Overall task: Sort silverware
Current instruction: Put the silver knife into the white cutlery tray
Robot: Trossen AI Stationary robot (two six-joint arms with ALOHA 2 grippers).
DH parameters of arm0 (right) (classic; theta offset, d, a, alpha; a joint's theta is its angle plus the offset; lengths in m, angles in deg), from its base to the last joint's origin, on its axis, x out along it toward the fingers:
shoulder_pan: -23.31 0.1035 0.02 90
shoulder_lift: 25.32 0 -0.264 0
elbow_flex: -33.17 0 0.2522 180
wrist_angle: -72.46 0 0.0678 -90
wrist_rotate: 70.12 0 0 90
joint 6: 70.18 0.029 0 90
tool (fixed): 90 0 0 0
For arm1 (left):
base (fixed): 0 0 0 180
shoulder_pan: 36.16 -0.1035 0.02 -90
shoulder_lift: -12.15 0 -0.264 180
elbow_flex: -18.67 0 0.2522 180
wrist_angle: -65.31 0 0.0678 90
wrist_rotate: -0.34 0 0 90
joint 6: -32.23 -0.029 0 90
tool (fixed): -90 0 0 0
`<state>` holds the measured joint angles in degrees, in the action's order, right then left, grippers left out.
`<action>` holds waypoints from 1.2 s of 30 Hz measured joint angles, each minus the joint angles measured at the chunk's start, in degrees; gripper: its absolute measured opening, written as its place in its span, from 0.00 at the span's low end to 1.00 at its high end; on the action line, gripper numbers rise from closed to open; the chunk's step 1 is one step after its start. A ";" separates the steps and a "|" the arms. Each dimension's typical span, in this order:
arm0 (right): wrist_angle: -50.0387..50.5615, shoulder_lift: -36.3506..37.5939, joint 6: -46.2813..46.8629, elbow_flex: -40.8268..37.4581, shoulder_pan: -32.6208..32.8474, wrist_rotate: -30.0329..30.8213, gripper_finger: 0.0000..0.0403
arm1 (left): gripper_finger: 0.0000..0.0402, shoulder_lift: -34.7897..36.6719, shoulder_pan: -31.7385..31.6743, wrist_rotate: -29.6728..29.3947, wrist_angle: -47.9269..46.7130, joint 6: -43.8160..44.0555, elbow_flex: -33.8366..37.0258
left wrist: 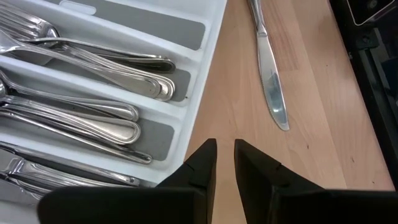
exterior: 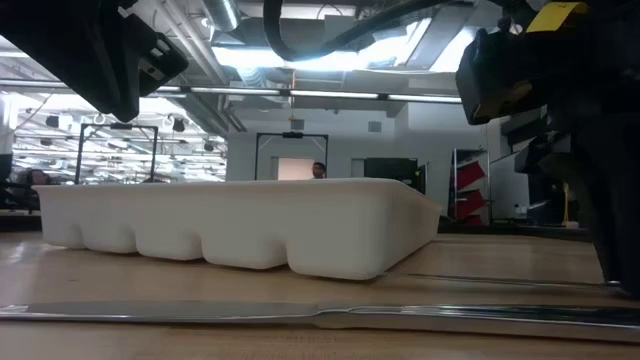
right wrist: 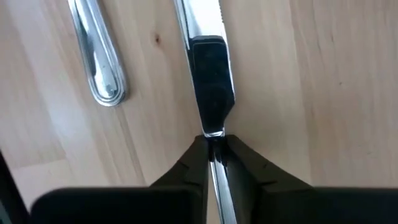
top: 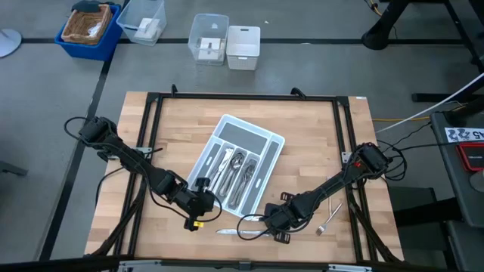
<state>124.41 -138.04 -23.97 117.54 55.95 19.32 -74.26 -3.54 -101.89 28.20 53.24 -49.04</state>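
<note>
Pale wood-plank worktop (top: 151, 136) carries the light grey plastic cutlery tray (top: 266, 140), most silverware (top: 238, 170) already in its compartments. Right pincer (right wrist: 212, 144), just beside the tray's near corner, is clamped on a flat polished knife (right wrist: 200, 31); blade axis runs straight ahead from it. Left pincer (left wrist: 224, 155), nearly closed, holds nothing beside the tray

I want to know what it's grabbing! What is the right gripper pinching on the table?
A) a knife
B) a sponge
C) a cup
A: the right gripper has its fingers closed on a knife lying flat on the wooden table.
</note>
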 joint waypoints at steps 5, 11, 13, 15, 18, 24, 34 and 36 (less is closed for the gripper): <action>-0.90 0.00 -0.43 -0.07 -0.09 -1.54 0.09 | 0.12 0.00 0.00 0.00 0.02 0.27 0.00; -1.73 0.00 -0.29 -0.07 -0.20 -5.83 0.11 | 0.12 0.00 0.01 0.00 0.03 1.22 0.00; -1.94 0.02 -0.23 -0.07 -0.22 -6.89 0.11 | 0.12 0.00 0.02 0.00 0.04 1.42 0.00; -2.15 0.21 -0.15 -0.05 -0.22 -8.01 0.11 | 0.12 0.00 0.02 0.00 0.07 1.51 0.00; -1.24 0.09 -0.10 1.38 -0.24 -9.17 0.11 | 0.12 0.00 0.02 0.00 0.17 1.51 0.00; -1.59 -0.35 -1.29 5.30 0.07 -12.16 0.11 | 0.12 0.00 0.02 0.00 0.52 1.53 0.00; -1.19 -0.20 -1.52 7.30 -0.03 -13.01 0.11 | 0.12 0.23 0.02 0.00 0.42 1.65 0.00; -1.26 -0.15 -1.50 7.30 -0.16 -13.57 0.11 | 0.12 1.03 0.00 0.00 0.37 2.39 0.00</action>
<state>123.15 -138.20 -25.48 124.84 55.79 5.75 -73.23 -3.54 -101.89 28.57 55.63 -49.04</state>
